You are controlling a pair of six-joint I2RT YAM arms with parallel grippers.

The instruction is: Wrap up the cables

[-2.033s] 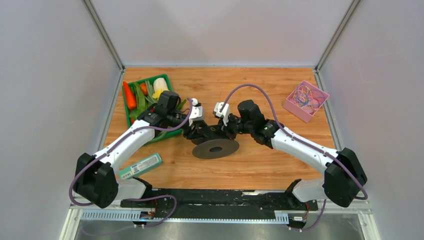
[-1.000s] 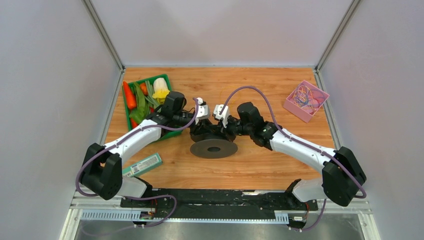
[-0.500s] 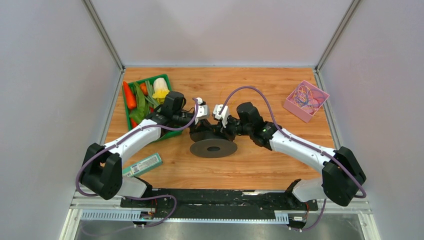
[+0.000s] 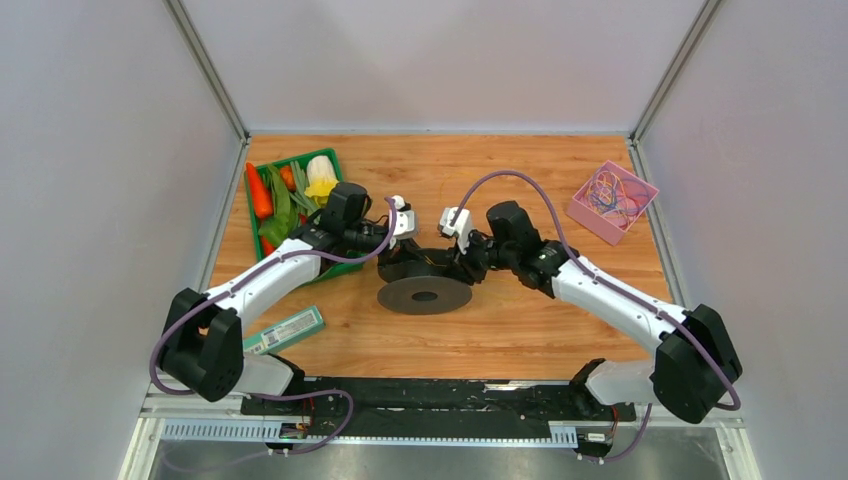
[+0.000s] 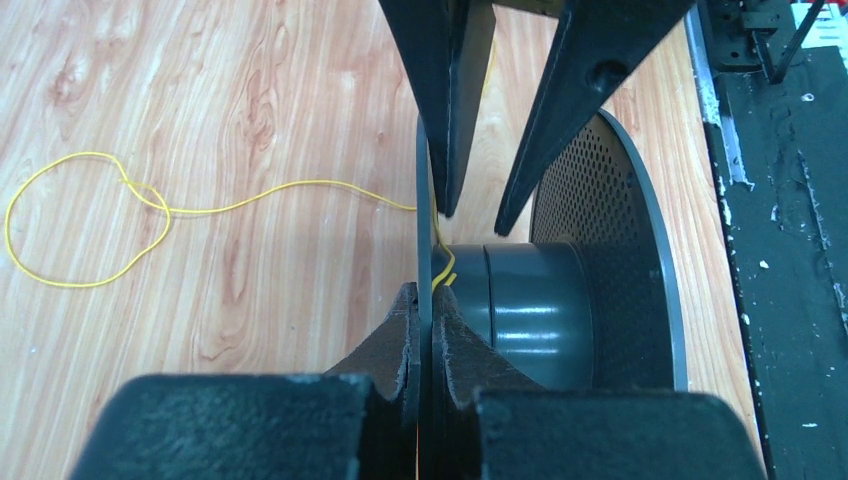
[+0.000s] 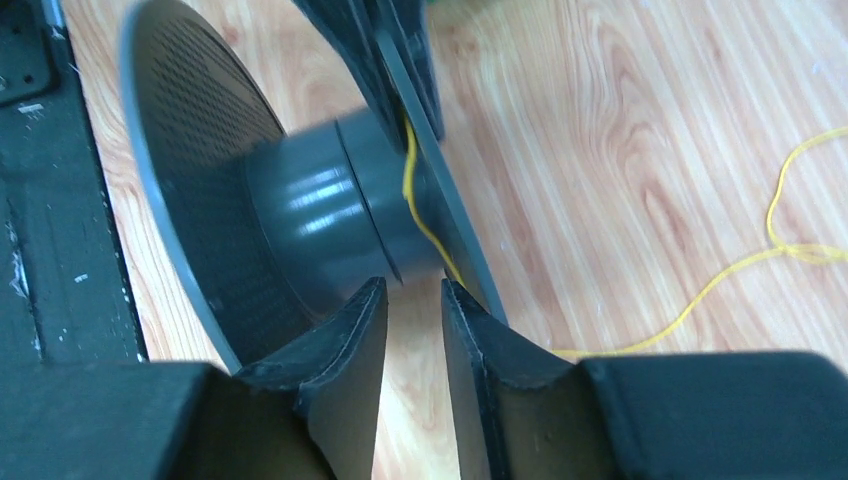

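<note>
Dark grey plastic, the spool sits over the wooden surface where the two arms meet. The left gripper has its fingers pressed together on the thin rim of one flange, seen edge-on. Opposite it, the right gripper holds its fingers slightly spread at the hub, with nothing plainly caught between them. The yellow cable lies against the hub beside the pinched flange. From there it trails away from the spool over the wood into a loose loop. The right wrist view cuts it off, and from above it is too thin to make out. Well right of the spool, a pink box holds tangled coloured cables. Left of the spool, the arm partly hides a green tray.
</note>
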